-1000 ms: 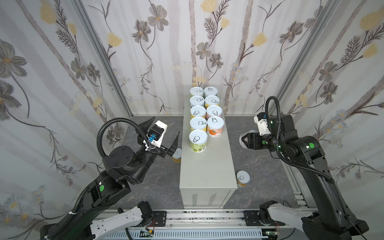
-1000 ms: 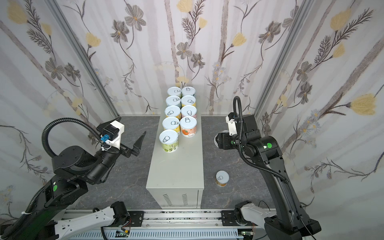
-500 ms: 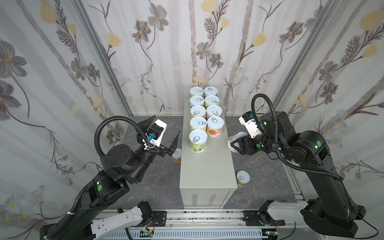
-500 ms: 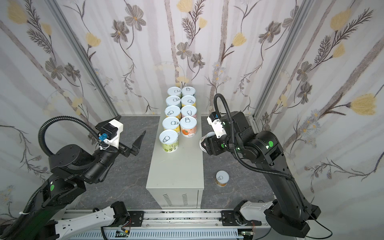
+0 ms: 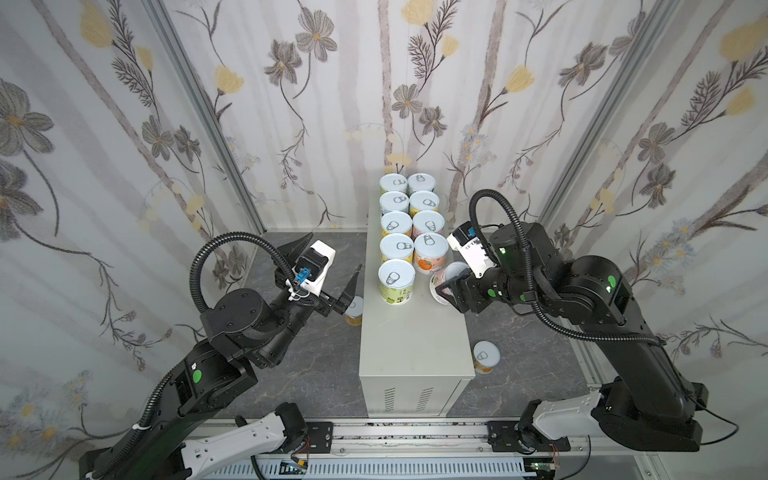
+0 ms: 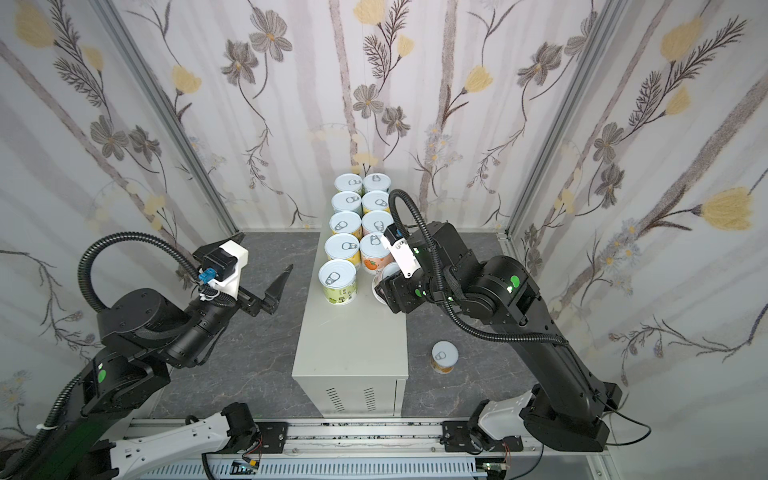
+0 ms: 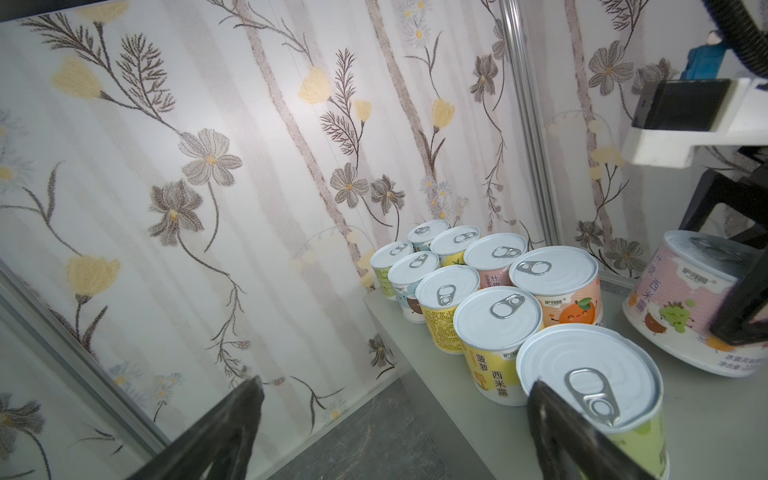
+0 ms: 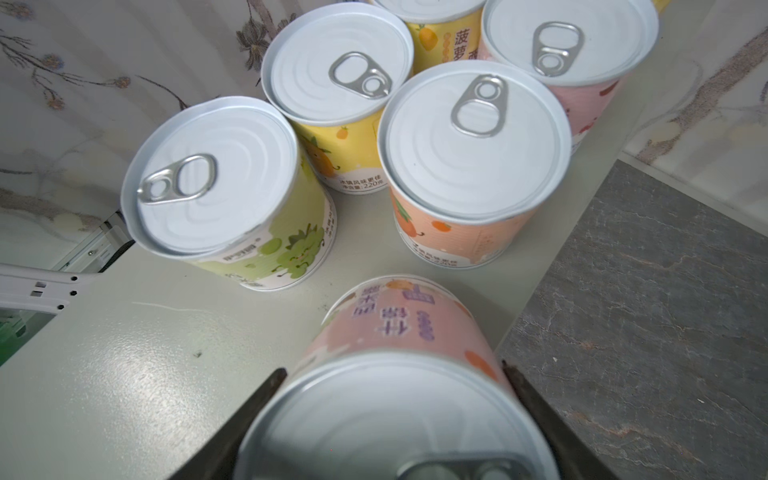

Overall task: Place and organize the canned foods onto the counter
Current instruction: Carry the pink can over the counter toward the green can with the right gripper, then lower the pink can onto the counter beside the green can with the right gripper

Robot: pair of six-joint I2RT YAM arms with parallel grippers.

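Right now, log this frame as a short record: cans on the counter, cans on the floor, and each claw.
counter: pale grey-beige metal box, nine white-lidded fruit-label cans upright in two columns
right claw: shut on a tilted pink-labelled can above the counter, beside the green-labelled can
left claw: open, empty
dark marbled floor: yellowish can left of the counter, yellowish can right of the counter, both upright

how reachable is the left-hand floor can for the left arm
Probably yes: the open left gripper is high above that floor can, nothing between; the counter beside it may crowd a finger.
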